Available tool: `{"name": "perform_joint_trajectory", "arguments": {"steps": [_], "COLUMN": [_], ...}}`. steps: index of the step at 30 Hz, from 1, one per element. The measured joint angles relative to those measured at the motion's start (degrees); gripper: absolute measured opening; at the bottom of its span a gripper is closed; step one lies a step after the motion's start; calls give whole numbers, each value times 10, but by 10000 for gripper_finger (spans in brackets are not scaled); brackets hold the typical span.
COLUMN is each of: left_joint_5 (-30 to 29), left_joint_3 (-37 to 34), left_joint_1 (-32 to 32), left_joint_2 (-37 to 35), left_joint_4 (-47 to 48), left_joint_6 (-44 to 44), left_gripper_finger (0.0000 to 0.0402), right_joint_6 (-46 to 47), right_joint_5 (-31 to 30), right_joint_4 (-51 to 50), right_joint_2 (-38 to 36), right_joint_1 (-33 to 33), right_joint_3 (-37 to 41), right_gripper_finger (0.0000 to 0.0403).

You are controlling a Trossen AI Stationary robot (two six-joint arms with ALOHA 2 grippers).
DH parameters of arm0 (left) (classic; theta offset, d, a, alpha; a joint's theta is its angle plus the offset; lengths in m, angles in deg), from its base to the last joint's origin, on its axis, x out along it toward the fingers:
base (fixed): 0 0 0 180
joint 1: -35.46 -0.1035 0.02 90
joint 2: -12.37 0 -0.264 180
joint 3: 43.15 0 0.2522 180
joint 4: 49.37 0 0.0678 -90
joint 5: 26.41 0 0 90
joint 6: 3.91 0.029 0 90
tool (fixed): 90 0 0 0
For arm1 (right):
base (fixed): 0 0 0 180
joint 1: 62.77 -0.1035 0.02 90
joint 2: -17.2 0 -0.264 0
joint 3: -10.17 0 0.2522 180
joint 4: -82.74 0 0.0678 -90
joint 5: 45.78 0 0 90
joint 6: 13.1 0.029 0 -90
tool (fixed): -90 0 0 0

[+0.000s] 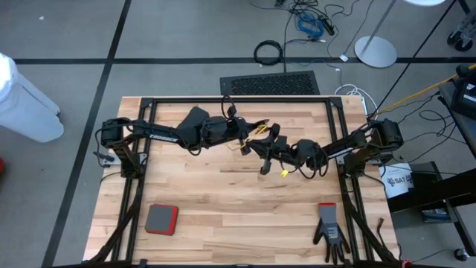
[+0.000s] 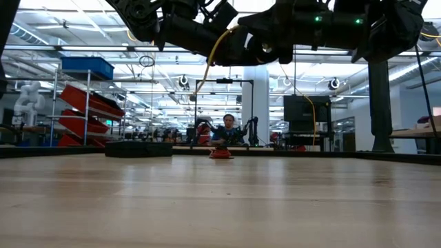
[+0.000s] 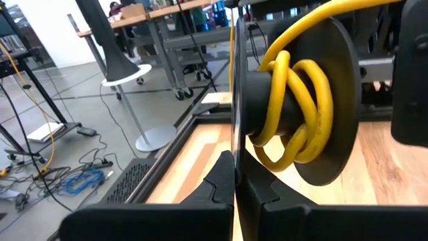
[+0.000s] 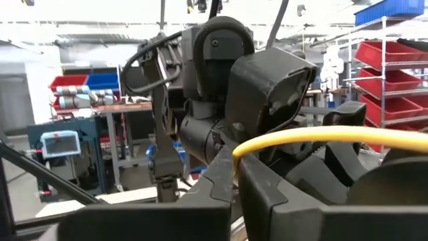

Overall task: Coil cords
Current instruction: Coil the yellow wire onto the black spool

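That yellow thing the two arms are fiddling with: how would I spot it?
Look above the middle of the wooden table, where the two dark arms meet. The left end effector pinches a round black reel; wound on its hub is the yellow cord, the only bright wire there.

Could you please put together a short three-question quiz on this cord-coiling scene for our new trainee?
1. True or false: the yellow cord is wound on a black reel.
2. Which pincer clamps that reel's flange edge: left or right?
3. Multiple choice: the black glove lies A) on the table, B) on the floor, C) on the red pad.

Key: 1 true; 2 left; 3 A.
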Motion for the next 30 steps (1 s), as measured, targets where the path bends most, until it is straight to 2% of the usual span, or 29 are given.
{"name": "perform_joint_trajectory", "arguments": {"steps": [7, 12, 17, 30], "left_joint_5": [13, 34, 42, 68], "left_joint_3": [0, 0, 0, 0], "left_joint_1": [0, 1, 0, 4], "left_joint_2": [-2, -11, -18, -22], "left_joint_4": [23, 41, 61, 76], "left_joint_6": [-9, -15, -21, -47], "left_gripper_finger": [0, 0, 0, 0], "right_joint_6": [15, 43, 60, 23], "right_joint_5": [-7, -2, -32, -32], "right_joint_4": [-38, -52, -71, -160], "right_joint_2": [-1, -8, -43, -95], "right_joint_1": [0, 1, 1, 1], "right_joint_3": [1, 32, 66, 56], "right_gripper_finger": [1, 0, 0, 0]}}
